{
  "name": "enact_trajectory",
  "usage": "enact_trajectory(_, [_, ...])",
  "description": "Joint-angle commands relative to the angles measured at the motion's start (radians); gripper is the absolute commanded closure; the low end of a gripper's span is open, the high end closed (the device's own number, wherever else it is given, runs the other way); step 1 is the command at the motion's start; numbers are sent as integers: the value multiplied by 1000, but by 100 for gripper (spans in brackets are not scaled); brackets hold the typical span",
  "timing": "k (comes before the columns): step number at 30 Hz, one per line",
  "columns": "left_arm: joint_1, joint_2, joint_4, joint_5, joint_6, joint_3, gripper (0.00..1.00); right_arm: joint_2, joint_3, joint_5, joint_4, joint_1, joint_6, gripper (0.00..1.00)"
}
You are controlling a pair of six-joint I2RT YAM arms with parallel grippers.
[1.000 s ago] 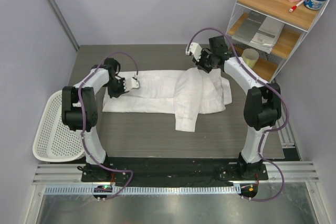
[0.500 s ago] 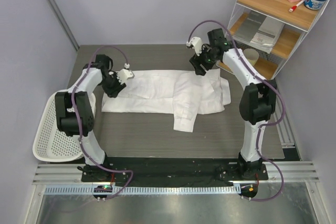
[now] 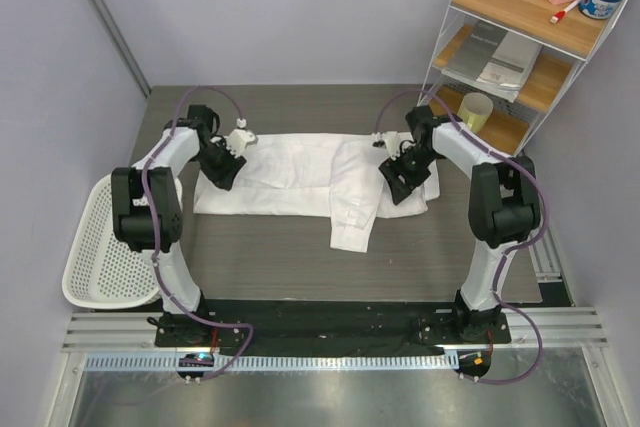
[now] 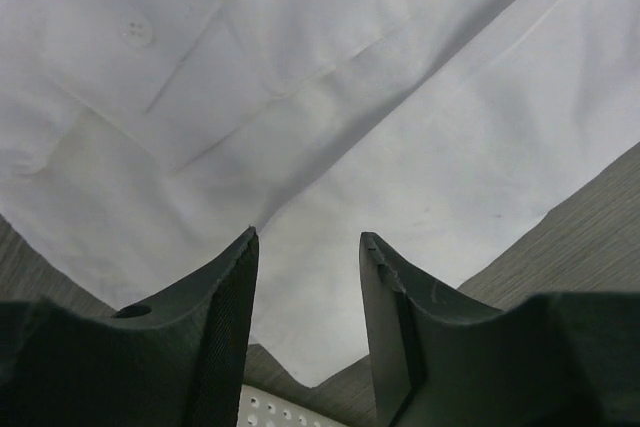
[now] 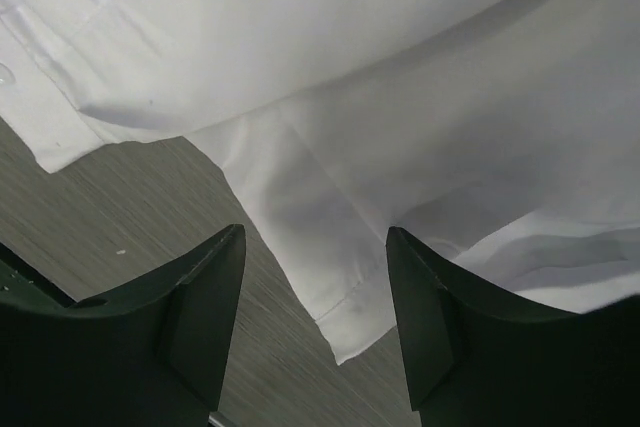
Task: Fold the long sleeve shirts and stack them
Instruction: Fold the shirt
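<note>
Overhead, gaps unreadable; up close, left fingers (image 4: 232,292) and right fingers (image 5: 212,292) apart, seemingly empty, over the white shirt (image 3: 290,182).

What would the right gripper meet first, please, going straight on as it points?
Probably the white shirt: its edge lies straight ahead between the open fingers of the right gripper; depth is unclear.

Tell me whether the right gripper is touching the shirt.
Cannot tell. Right wrist view shows the open right gripper over the shirt; neither contact nor gap is plain.
</note>
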Motion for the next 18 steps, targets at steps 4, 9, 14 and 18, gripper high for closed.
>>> enact_trajectory(4, [-8, 65, 43, -72, 23, -78, 60, 94, -42, 57, 65, -42, -17, 44])
enact_trajectory(9, [-13, 65, 62, -111, 60, -159, 65, 117, -93, 45, 68, -45, -26, 55])
enact_trajectory(14, [-22, 27, 48, -119, 112, -237, 69, 123, -143, 22, 40, -45, -37, 71])
enact_trajectory(18, [-25, -24, 0, -99, 148, -285, 71, 76, -225, 14, 17, -45, -55, 74])
